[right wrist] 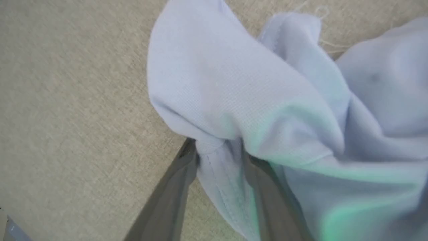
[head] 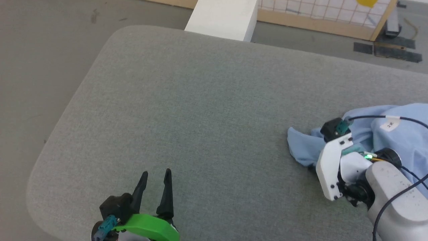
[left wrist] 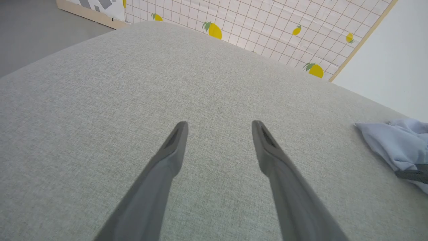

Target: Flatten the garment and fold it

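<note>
The crumpled light blue garment (head: 409, 140) lies on the grey tabletop (head: 200, 110) at the frame's right edge. The right gripper (right wrist: 219, 152) straddles a hemmed fold, pinching or not I cannot tell; the left gripper (head: 156, 172), lower left, stands spread apart.

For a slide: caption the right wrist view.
Right hand straddles a hemmed fold of the crumpled light blue garment.
</note>
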Available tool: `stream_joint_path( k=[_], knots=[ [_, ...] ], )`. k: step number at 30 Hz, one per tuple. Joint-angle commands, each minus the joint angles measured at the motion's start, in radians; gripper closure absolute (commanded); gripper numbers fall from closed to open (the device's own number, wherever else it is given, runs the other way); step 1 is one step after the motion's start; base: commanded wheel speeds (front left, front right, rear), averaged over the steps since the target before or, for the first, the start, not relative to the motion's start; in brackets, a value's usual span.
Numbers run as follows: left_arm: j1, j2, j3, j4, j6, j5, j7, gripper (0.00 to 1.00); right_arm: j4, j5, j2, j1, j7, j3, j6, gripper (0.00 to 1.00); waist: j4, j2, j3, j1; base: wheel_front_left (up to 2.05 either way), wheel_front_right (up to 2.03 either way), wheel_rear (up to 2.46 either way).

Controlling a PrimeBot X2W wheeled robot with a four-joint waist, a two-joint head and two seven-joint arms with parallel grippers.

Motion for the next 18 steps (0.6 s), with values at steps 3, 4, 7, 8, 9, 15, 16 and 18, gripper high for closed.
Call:
stream_joint_path(
  k=[3, 4, 7, 8, 9, 15, 16, 18],
  knots=[
    [-0.009, -0.006, 0.006, 0.004, -0.001, -0.008, -0.008, 0.0, -0.016, 0.065, 0.025, -0.03, -0.041, 0.013, -0.001, 1.0, -0.01, 0.0, -0.01, 0.0, 0.0, 0.0, 0.0],
    [-0.008, -0.005, 0.008, 0.006, -0.001, -0.009, -0.008, 0.0, -0.034, 0.086, 0.033, -0.048, -0.05, 0.018, -0.001, 1.0, -0.015, 0.0, -0.016, 0.0, 0.0, 0.0, 0.0],
    [-0.004, -0.006, 0.009, 0.011, -0.004, -0.012, -0.009, 0.0, -0.096, 0.137, 0.057, -0.105, -0.06, 0.049, -0.001, 1.0, -0.023, 0.0, -0.034, 0.0, 0.0, 0.0, 0.0],
    [-0.003, -0.006, 0.008, 0.012, -0.004, -0.012, -0.009, 0.0, -0.121, 0.156, 0.07, -0.129, -0.059, 0.066, -0.001, 1.0, -0.025, 0.0, -0.041, 0.0, 0.0, 0.0, 0.0],
    [-0.002, -0.006, 0.008, 0.014, -0.004, -0.012, -0.009, 0.0, -0.141, 0.171, 0.083, -0.148, -0.058, 0.083, -0.001, 1.0, -0.026, 0.0, -0.047, 0.0, 0.0, 0.0, 0.0],
    [0.008, -0.003, 0.012, 0.019, -0.004, -0.021, -0.009, 0.0, -0.215, 0.281, 0.188, -0.211, -0.024, 0.224, -0.001, 1.0, -0.017, 0.0, -0.071, 0.0, 0.0, 0.0, 0.0],
    [0.011, -0.002, 0.013, 0.019, -0.003, -0.023, -0.009, 0.0, -0.217, 0.302, 0.199, -0.201, -0.006, 0.26, -0.001, 1.0, -0.012, 0.0, -0.072, 0.0, 0.0, 0.0, 0.0],
    [0.015, -0.002, 0.012, 0.019, -0.004, -0.026, -0.009, 0.0, -0.21, 0.336, 0.203, -0.168, 0.027, 0.318, -0.001, 1.0, 0.0, 0.0, -0.071, 0.0, 0.0, 0.0, 0.0]
  ],
)
